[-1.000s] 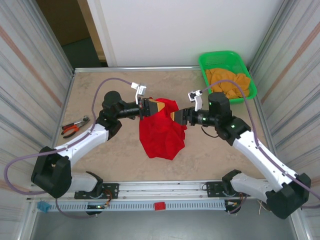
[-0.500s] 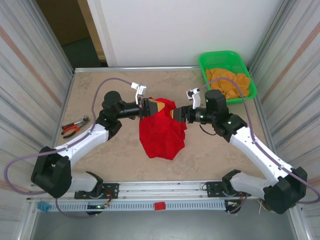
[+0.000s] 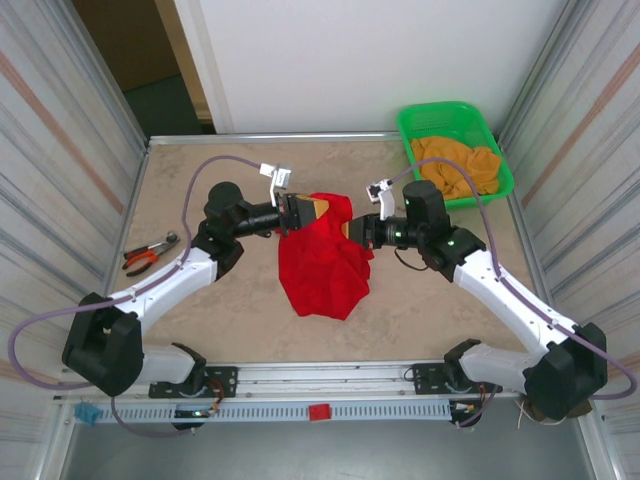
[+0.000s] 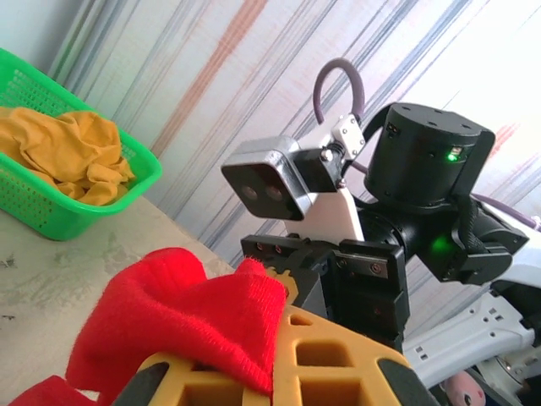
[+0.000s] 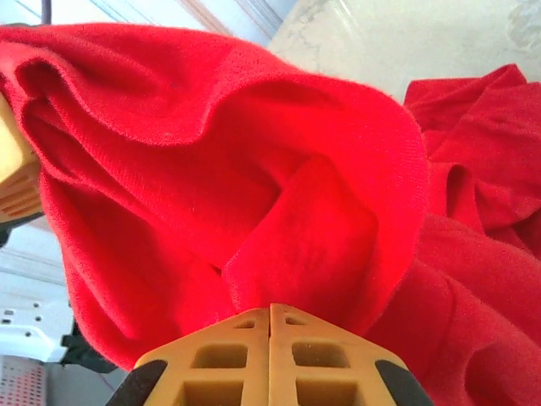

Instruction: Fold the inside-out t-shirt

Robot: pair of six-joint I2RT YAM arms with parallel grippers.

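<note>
Locate the inside-out t-shirt [image 3: 322,268] at the centre of the bench [image 3: 200,170]; it is a crumpled red mass, not yet flattened and with no fold made. Its far edge, toward 12 o'clock, is raised off the bench, and the rest hangs and trails toward 6 o'clock. Check the left jaws at about 11 o'clock of the garment; in the left wrist view red fabric is drawn over and between the yellow fingers [image 4: 338,368], so treat them as pinching the shirt's upper edge. Check the right jaws at about 2 o'clock of the garment; in the right wrist view the two fingers [image 5: 220,364] are pressed together with red cloth bunched directly ahead of them, so treat them as pinching the same raised edge. Note that the two grip points are near each other and the arms face one another across the cloth. Judge the step in hand as lifting and opening out the garment, before any folding. The next move probably calls for opening the left jaws to let go and moving them toward 3 o'clock, nearer the right jaws. Keep clear of the green basket [image 3: 412,130] holding the orange cloth [image 3: 460,165] at 1 o'clock, and of the pliers [image 3: 150,252] at 9 o'clock.
</note>
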